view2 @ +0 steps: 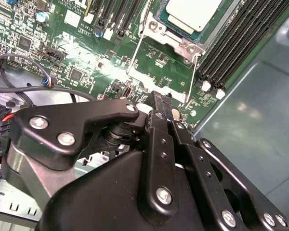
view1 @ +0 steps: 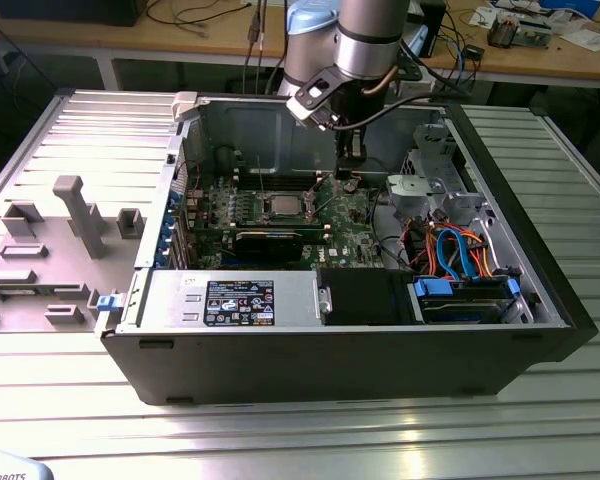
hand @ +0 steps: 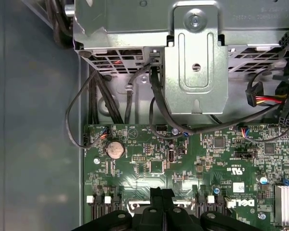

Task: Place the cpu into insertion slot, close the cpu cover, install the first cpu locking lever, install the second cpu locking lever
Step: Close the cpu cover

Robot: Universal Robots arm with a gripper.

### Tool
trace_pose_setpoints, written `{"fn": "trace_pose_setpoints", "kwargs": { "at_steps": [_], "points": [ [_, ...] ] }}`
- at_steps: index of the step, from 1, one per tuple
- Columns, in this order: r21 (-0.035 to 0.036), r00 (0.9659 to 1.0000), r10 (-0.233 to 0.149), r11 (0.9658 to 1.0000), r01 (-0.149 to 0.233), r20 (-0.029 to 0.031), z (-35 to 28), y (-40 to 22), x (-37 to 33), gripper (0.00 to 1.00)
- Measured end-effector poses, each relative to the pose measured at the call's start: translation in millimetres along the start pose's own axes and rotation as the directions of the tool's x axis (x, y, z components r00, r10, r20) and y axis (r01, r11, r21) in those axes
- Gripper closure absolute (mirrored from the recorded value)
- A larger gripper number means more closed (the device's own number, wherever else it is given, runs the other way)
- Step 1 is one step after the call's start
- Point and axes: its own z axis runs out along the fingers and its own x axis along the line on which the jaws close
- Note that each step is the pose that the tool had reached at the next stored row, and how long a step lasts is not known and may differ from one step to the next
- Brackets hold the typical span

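The cpu, silver-grey topped, lies in the insertion slot on the green board. The cpu cover, a silvery frame, lies around its top. Two thin wire locking levers stick up from the socket, unlatched. My gripper hangs just above the board, to the exterior view's right of the socket. Its black fingers are pressed together, shut on nothing.
Long black memory slots run beside the socket and a black graphics card lies in front of it. A metal drive cage with cables stands near the gripper. The case walls surround the board. A grey fixture plate lies outside.
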Motion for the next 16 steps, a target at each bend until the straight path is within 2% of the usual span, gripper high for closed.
{"fn": "trace_pose_setpoints", "kwargs": {
  "at_steps": [5, 16],
  "points": [
    [0.0, 1.0, 0.0, 1.0, 0.0, 0.0002, 1.9, 3.1, 0.0, 0.89],
    [-0.0001, 1.0, 0.0, 1.0, 0.0, -0.0001, 2.8, 4.7, 0.0, 0.89]
  ]
}}
